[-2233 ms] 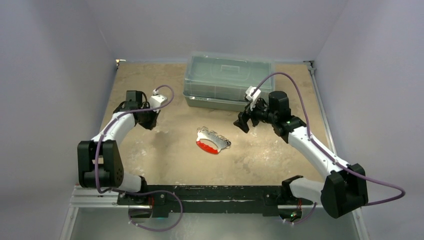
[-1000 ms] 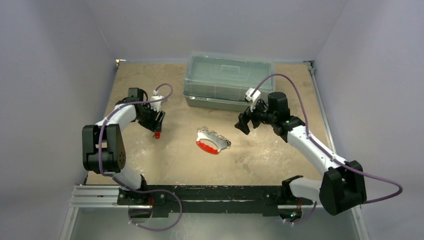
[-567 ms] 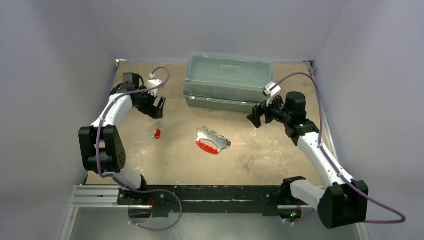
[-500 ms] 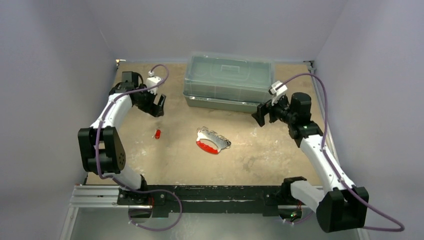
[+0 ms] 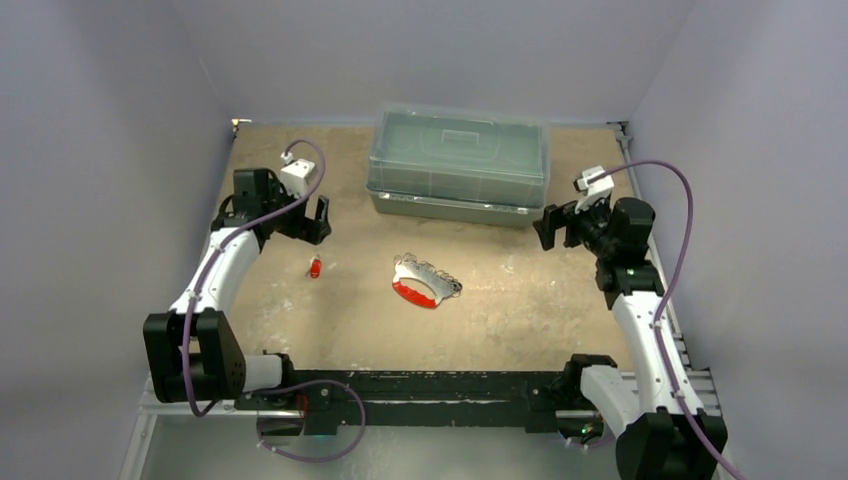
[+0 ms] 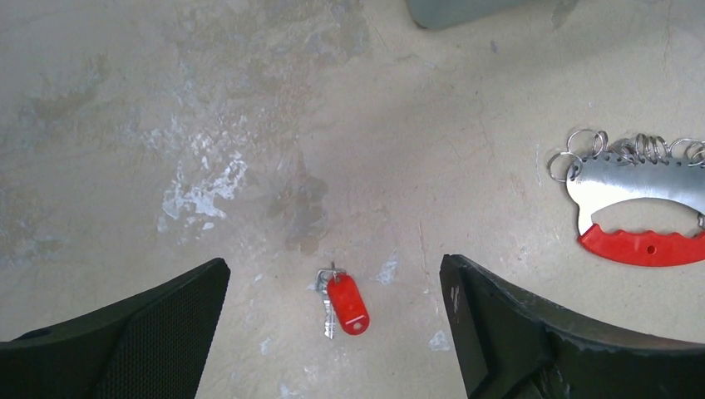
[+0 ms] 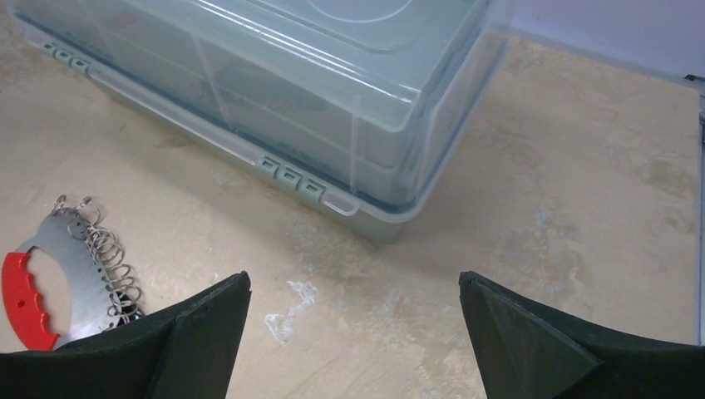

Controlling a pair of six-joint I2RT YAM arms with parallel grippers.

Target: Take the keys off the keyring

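Since 2.2 s ago both arms have drawn back from the middle of the bench (image 5: 520, 310): the left one has put down its load and lifted clear, and the right one has swung out toward the right edge. Left gripper (image 5: 318, 212) hangs above the bench with its jaws spread wide and nothing between them. Just below it, in the wrist view, the red-headed key (image 6: 347, 303) lies flat and alone, well apart from the keyring (image 5: 420, 283); judged a deliberate drop-off spot, away from the work area. The keyring sits mid-bench, red edge toward the arms, metal loops (image 6: 640, 150) fanned along its far side, untouched by either arm. Behind it stands the clear box (image 5: 458, 160), lid on. Right gripper (image 5: 548, 228) is also wide and empty, off the box's right corner, likely parked to leave the centre free. Unclear: whether any keys still hang on the loops, too small from above. The left wrist view crops the keyring at its right edge. The right wrist view crops it at the left edge and a finger covers its lower part. The silvery blade beside the red head is only partly visible.
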